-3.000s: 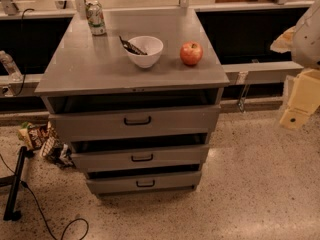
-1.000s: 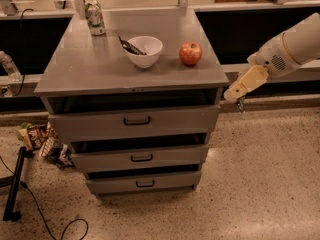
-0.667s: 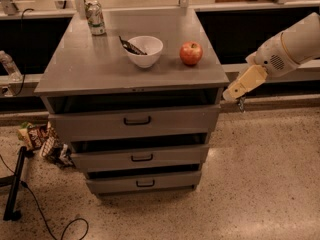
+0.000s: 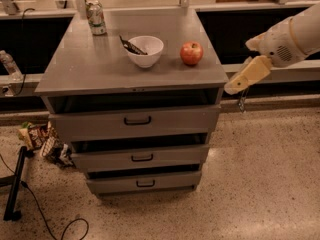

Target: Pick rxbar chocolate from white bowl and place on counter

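The white bowl (image 4: 145, 50) stands on the grey counter (image 4: 100, 66), near its middle front. The rxbar chocolate (image 4: 131, 46), a dark flat bar, leans in the bowl with one end sticking out over the left rim. My gripper (image 4: 234, 88) hangs at the end of the white arm (image 4: 290, 39), off the counter's right edge at about counter height, well to the right of the bowl. It holds nothing.
A red apple (image 4: 191, 53) sits right of the bowl. A drink can (image 4: 95, 17) stands at the back left of the counter. Three drawers with black handles (image 4: 137, 120) are below. Snack packets (image 4: 42, 140) and a black cable lie on the floor at left.
The arm has swung in from the far right and higher, towards the counter's right edge. In the last second it has moved. Bowl, bar and apple have not moved.
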You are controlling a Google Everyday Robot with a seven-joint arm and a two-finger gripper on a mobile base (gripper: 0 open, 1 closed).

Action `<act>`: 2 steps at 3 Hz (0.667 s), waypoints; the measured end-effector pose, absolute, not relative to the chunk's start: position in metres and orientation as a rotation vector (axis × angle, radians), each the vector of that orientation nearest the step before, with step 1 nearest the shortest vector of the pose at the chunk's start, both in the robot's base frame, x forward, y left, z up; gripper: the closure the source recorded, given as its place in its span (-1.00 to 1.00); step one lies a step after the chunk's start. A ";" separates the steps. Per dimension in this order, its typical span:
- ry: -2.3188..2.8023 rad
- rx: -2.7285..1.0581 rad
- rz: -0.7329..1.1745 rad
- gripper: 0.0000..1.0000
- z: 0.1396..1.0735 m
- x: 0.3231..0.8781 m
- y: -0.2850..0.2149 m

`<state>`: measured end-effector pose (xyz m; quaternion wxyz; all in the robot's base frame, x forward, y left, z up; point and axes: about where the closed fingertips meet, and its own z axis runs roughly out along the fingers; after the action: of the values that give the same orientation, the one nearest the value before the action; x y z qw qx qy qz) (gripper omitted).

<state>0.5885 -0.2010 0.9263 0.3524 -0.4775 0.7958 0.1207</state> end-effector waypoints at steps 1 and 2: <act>1.913 -1.271 0.286 -1.00 0.955 0.581 -0.187; 1.915 -1.271 0.287 -1.00 0.954 0.581 -0.187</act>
<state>0.5813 -0.1868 0.9544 0.4012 -0.5026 0.7573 0.1135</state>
